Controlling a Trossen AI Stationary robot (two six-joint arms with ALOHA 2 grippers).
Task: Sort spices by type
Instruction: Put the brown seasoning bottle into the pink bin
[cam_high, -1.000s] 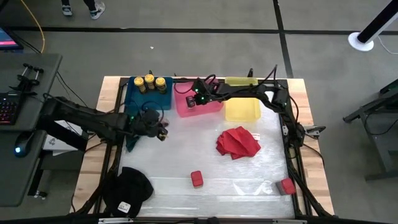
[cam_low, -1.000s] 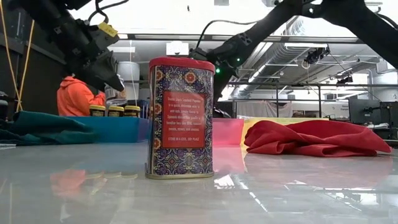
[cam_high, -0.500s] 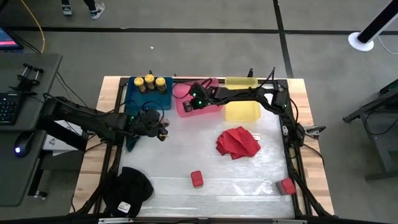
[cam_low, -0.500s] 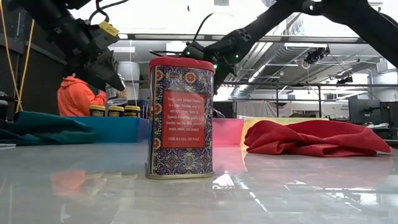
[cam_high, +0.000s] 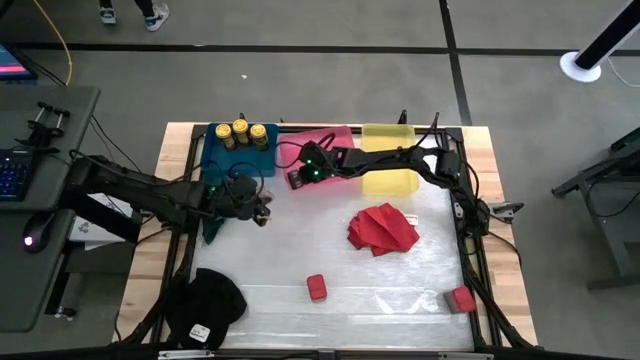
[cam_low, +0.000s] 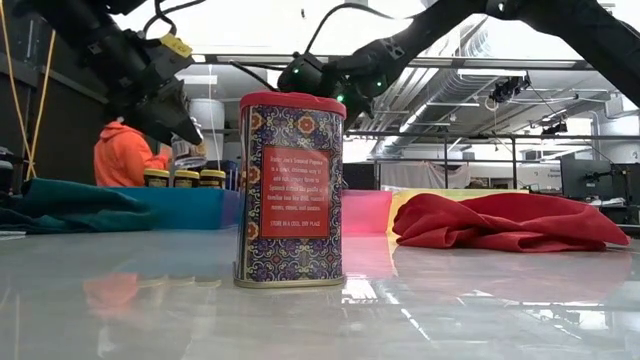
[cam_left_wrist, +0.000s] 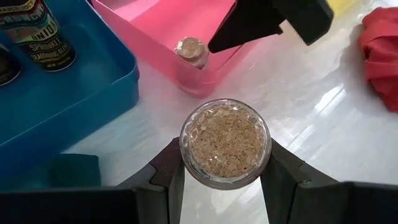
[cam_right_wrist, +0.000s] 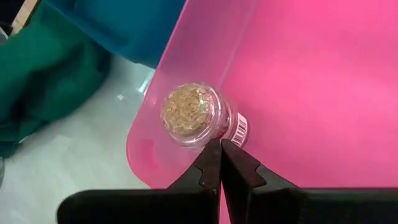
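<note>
Two dark arms, matte black throughout.
Left arm (cam_high: 140, 190) and right arm (cam_high: 400, 158): slim black tube links, chunkier joint housings, loose black cables looping off each. Green status LEDs lit near both wrists. Yellow tag on the left wrist housing (cam_low: 172, 46). Fingers (cam_left_wrist: 283, 174) are black angular wedges, tapering toward the tip. Person behind the table (cam_low: 120, 155) wears an orange hooded top.

Grey floor (cam_high: 300, 80), wooden table (cam_high: 505, 290), desk (cam_high: 30, 290), ceiling ducts (cam_low: 480, 60)

Glossy pink plastic bin (cam_right_wrist: 298, 81); clear glass jar (cam_left_wrist: 225, 142).
</note>
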